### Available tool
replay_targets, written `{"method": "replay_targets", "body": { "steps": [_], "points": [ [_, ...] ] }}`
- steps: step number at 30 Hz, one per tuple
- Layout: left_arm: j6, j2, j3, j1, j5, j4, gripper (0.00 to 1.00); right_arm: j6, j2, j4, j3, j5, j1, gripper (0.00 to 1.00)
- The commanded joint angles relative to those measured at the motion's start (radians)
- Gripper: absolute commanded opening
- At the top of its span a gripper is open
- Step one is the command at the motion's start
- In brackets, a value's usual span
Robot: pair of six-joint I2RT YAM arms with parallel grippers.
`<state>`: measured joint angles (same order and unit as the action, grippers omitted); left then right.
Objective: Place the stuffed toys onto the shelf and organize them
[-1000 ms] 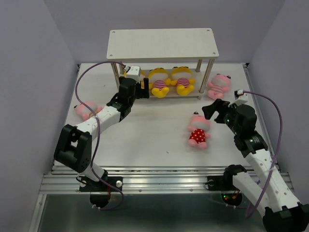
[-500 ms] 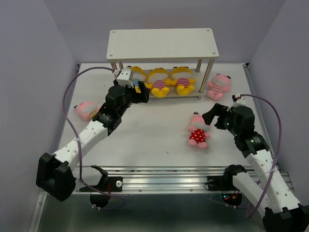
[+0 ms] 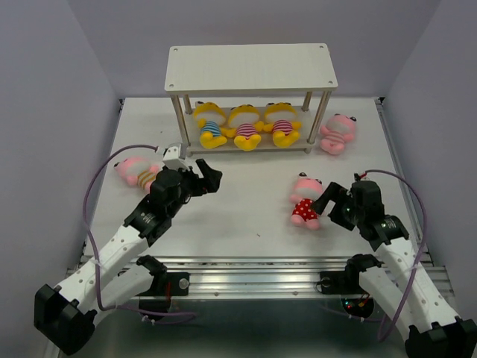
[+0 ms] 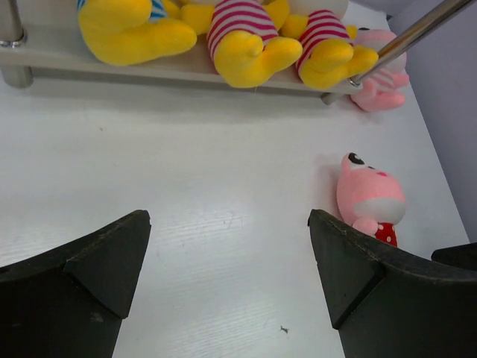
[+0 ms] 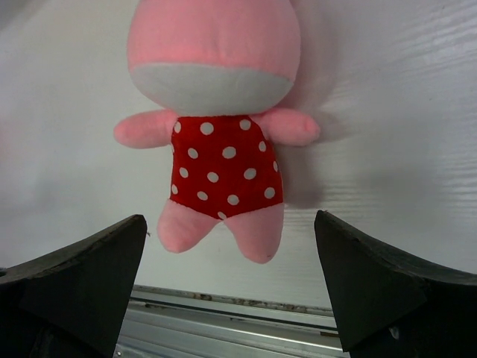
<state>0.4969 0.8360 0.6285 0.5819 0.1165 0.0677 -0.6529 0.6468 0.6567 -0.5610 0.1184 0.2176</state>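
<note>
Now the left gripper [image 3: 206, 181] has backed away from the shelf [image 3: 250, 68], jaws spread and empty, leaving three yellow toys [image 3: 244, 127] on its lower board. The right gripper [image 3: 328, 207], also spread, has dropped beside the polka-dot toy [image 3: 305, 209]; all three pink toys [image 3: 138, 171] still lie on the table [image 3: 246, 195].

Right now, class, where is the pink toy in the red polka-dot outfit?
Top view: the polka-dot toy lies on the table right of centre, nearer than the shelf, beside the right gripper.
</note>
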Motion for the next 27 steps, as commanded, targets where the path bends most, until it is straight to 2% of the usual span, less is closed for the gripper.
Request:
{"method": "replay_targets", "body": {
  "steps": [1, 4, 10, 14, 16, 19, 20, 22, 27],
  "points": [
    [0.086, -0.069, -0.047, 0.007, 0.006, -0.023, 0.99, -0.071, 0.003, -0.037, 0.058, 0.064, 0.009, 1.00],
    [0.091, -0.077, -0.050, 0.006, 0.005, -0.026, 0.99, -0.088, 0.019, -0.077, 0.095, 0.096, 0.009, 0.99],
    [0.094, -0.064, -0.047, 0.006, 0.002, -0.025, 0.99, -0.099, 0.040, -0.109, 0.133, 0.132, 0.009, 0.81],
    [0.092, -0.058, -0.049, 0.006, 0.009, -0.023, 0.99, -0.094, 0.062, -0.137, 0.144, 0.147, 0.009, 0.59],
    [0.092, -0.057, -0.050, 0.006, 0.011, -0.023, 0.99, -0.099, 0.070, -0.144, 0.151, 0.139, 0.009, 0.44],
    [0.091, -0.055, -0.052, 0.006, 0.012, -0.023, 0.99, -0.097, 0.074, -0.152, 0.153, 0.147, 0.009, 0.32],
    [0.088, -0.057, -0.053, 0.006, 0.012, -0.025, 0.99, -0.090, 0.077, -0.155, 0.150, 0.165, 0.009, 0.16],
    [0.092, -0.061, -0.053, 0.006, 0.015, -0.023, 0.99, -0.077, 0.074, -0.155, 0.139, 0.170, 0.009, 0.01],
    [0.094, -0.071, -0.061, 0.006, 0.023, -0.023, 0.99, -0.007, 0.033, -0.115, 0.041, 0.124, 0.009, 0.01]
  ]
}}
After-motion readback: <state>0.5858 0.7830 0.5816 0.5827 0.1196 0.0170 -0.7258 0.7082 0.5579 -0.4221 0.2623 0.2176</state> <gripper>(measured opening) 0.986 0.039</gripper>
